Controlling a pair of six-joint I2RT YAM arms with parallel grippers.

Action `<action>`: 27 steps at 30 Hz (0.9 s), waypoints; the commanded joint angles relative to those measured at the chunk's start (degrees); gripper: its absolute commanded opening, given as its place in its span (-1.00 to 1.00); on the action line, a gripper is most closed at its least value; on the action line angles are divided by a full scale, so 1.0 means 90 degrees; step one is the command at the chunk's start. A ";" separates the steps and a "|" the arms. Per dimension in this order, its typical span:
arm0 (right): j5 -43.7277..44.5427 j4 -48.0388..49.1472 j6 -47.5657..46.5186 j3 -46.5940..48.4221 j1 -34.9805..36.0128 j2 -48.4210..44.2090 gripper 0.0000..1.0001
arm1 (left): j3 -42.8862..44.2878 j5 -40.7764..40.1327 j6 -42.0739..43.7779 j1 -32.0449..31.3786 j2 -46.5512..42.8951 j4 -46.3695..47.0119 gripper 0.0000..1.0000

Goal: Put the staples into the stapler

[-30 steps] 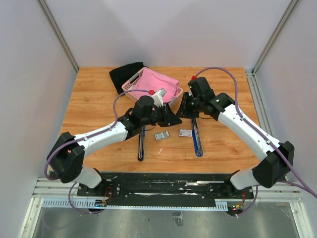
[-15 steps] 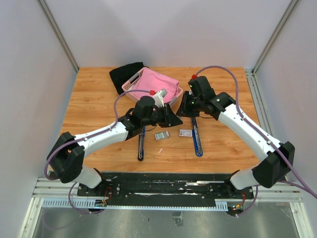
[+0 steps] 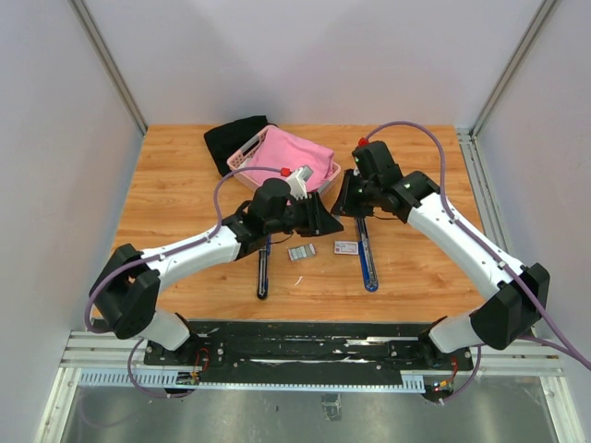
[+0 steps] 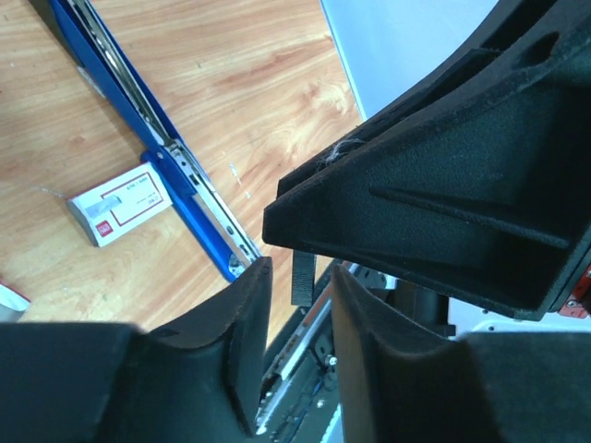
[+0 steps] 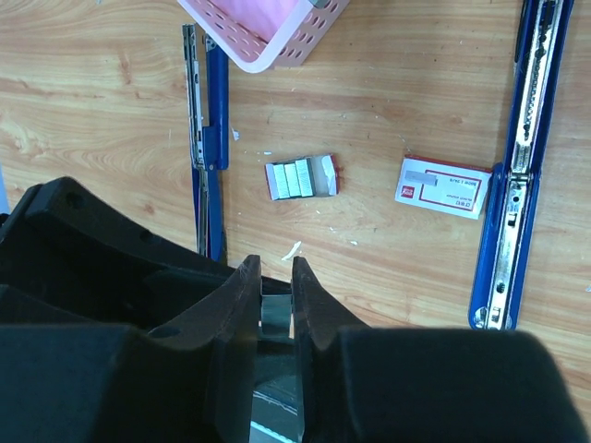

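Left gripper [image 4: 297,288]: released; the jaws stand a narrow gap apart. Its black fingers [image 4: 242,323] point at the black body of the other gripper, close above and to the right, over the middle of the table.
Thin dark strip [image 4: 303,277]: upright in that gap, just past the fingertips. It appears to touch neither pad. Cannot tell what it is.
Right gripper [image 5: 275,281]: jaws drawn near together, with a pale grey piece [image 5: 275,318] showing in the slit. Cannot tell whether the jaws are clenched on it. It sits tip to tip with the other gripper.
Small silvery-grey block of staples [image 5: 295,177]: lies flat in an opened sleeve on the bare wood at the table's middle. It is nearer the near edge than both grippers and touched by neither.
Small flat white carton with red print [image 5: 443,186]: right of the staples and apart from them. Its right end is against or just beside a stapler.
Long blue stapler [image 5: 517,157]: opened flat, metal channel up, running from far to near, right of the carton.
Second blue stapler [image 5: 205,120]: left of the staples, also opened, lying the same way.
Pink slotted plastic basket [image 3: 242,159]: beyond the grippers toward the far edge, with a pink cloth [image 3: 291,152] in it.
Black cloth [image 3: 235,138]: at the basket's left side, near the far edge.
Wooden table [image 3: 175,185]: carries all of it.
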 commanded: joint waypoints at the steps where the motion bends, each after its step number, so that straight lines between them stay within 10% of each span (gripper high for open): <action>1: 0.0197 -0.0059 -0.0234 0.0152 -0.0076 -0.0117 -0.72 | 0.0219 -0.0064 0.0118 -0.0069 0.0031 0.0037 -0.04; 8: 0.0911 0.0037 -0.1120 -0.0467 -0.0340 -0.0573 -0.73 | -0.0105 -0.0657 0.0624 -0.0064 -0.0725 -0.0291 0.65; 27: 0.2426 0.2729 -0.2209 -0.3781 -0.0074 -0.1316 -0.73 | -0.1723 -0.1535 0.0222 0.1142 -0.2775 -0.1391 0.74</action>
